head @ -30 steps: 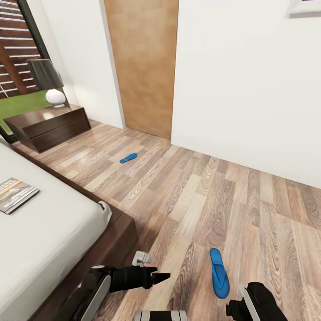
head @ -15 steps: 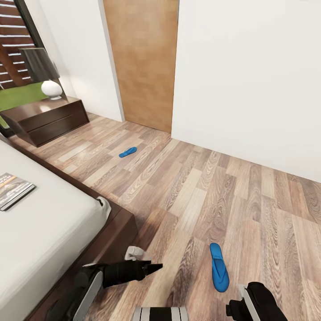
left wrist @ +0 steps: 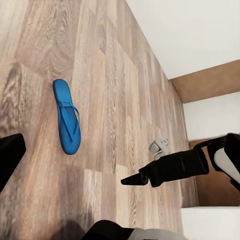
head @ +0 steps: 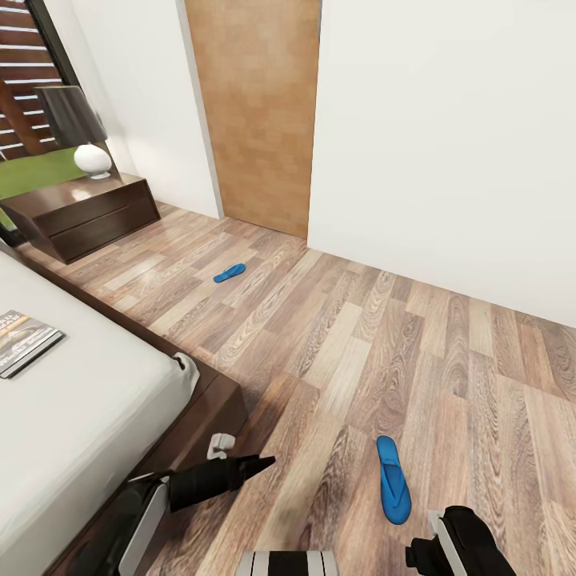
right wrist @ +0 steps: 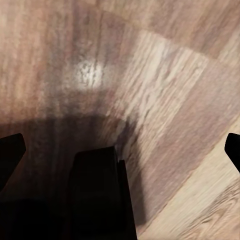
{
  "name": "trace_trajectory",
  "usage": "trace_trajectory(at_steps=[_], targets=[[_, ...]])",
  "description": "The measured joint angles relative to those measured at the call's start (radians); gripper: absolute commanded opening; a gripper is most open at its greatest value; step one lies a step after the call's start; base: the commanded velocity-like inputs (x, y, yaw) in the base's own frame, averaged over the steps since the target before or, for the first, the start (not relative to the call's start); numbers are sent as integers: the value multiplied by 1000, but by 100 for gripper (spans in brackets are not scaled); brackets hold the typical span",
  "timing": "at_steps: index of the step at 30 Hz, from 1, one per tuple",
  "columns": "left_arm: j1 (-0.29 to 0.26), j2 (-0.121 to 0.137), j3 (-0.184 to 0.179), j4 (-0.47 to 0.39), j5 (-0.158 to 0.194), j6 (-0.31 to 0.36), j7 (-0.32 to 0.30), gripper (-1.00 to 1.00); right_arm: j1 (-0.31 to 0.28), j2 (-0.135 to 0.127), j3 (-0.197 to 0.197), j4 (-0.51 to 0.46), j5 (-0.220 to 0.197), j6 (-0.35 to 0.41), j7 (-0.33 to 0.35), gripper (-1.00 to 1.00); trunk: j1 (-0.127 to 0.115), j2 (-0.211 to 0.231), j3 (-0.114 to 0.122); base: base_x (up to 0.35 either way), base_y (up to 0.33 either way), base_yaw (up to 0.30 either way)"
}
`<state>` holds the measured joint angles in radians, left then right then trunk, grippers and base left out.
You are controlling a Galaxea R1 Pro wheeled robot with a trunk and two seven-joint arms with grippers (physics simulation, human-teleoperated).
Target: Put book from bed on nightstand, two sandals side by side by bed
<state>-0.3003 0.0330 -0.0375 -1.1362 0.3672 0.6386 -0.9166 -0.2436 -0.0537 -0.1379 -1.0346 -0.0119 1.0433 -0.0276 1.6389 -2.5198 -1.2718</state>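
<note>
The book (head: 24, 341) lies flat on the bed's pale mattress (head: 88, 416), far left. A dark nightstand (head: 88, 210) with a lamp stands by the wall beyond the bed. One blue sandal (head: 230, 273) lies on the floor mid-room. The other sandal (head: 393, 478) lies nearer, right of the bed's corner, and appears again as a blue sandal (left wrist: 67, 122) in the left wrist view. My left gripper (head: 268, 461) hovers empty near the bed's corner, a fingertip (left wrist: 10, 155) at the frame edge. My right gripper (right wrist: 120, 145) is open over bare planks.
A brown door (head: 256, 112) is set in the white wall ahead. Open plank floor (head: 416, 352) stretches between the bed and the wall. My right arm (head: 460, 544) sits low at the right. A window with slats (head: 24, 80) is at the far left.
The head view shifted slightly a second ago and then held still. My left gripper drew back leftward toward the bed's corner. Book and sandals stayed put.
</note>
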Motion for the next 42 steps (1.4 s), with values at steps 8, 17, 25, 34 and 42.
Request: trace_trajectory(at_steps=[8,17,25,34,42], targets=[[0,-2,-1,6,-3,-13,1,100,0,0,0,0,0,0,0,100,0,0,0,0,0,0],[0,-3,-4,6,-4,-14,2,100,0,0,0,0,0,0,0,100,3,-2,-27,0,0,0],[0,-3,-4,6,-6,-14,2,100,0,0,0,0,0,0,0,100,7,-3,-58,0,0,0],[0,-3,-4,5,-7,-14,2,100,0,0,0,0,0,0,0,100,11,-6,-93,0,0,0],[0,-3,-4,6,-7,-14,2,100,0,0,0,0,0,0,0,100,14,-7,-124,0,0,0]])
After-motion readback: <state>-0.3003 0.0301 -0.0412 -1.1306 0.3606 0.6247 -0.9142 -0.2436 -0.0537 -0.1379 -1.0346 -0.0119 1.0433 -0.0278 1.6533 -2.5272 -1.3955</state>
